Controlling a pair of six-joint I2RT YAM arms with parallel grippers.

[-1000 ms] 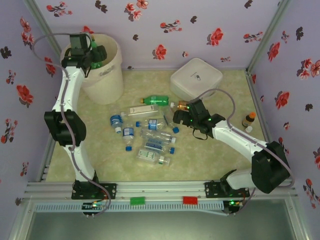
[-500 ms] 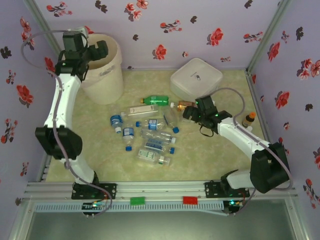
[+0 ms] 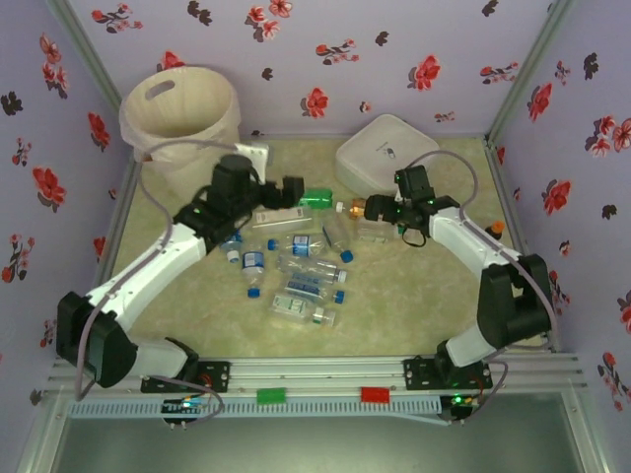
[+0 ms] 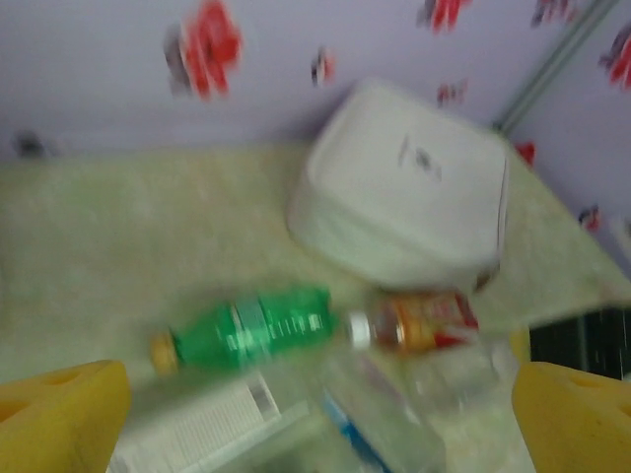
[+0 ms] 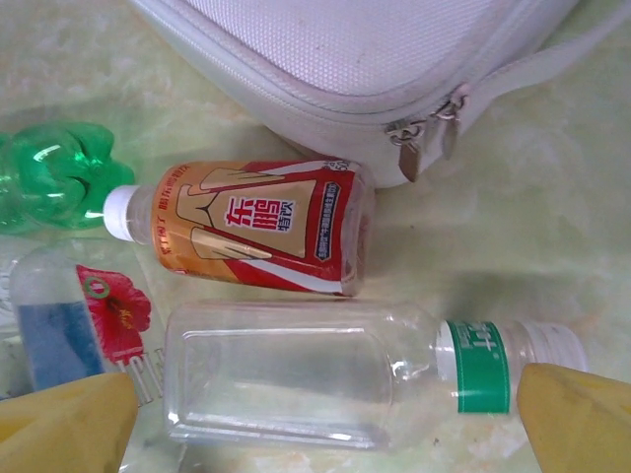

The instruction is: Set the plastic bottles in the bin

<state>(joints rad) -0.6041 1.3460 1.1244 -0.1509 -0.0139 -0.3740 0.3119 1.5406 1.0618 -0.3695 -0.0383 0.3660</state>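
In the far left corner stands the bin point(image 3: 197, 123): tall, round, cream-white, w/ an oval handle hole near the rim and a thin bag liner folded over the edge. At the far right sits a flat white box point(image 3: 386, 153) w/ rounded corners and a zip along its side.

Mid-table btw them, the bottles point(image 3: 296, 266) lie scattered on the pale green mat point(image 3: 414, 296). They're mostly clear w/ blue caps and labels, all on their sides, several touching. At the heap's far edge lies a green bottle point(image 3: 317, 198), its base close to the white cap of a red bottle point(image 5: 251, 227). That one has a red-and-orange label and lies just beside the box. Next to it is a squarish clear bottle point(image 5: 296, 370), empty, w/ a green neck band.

The left gripper point(image 3: 292, 193) hangs over the heap's far side. Its yellow pads point(image 4: 59, 414) are wide apart w/ nothing btw them, and its cable loops across the bin's lower wall. The right gripper point(image 5: 320, 424) hovers over the red and clear bottles, jaws spread, holding nothing.

A tiny brown bottle point(image 3: 496, 229) w/ an orange cap peeks out behind the right arm.
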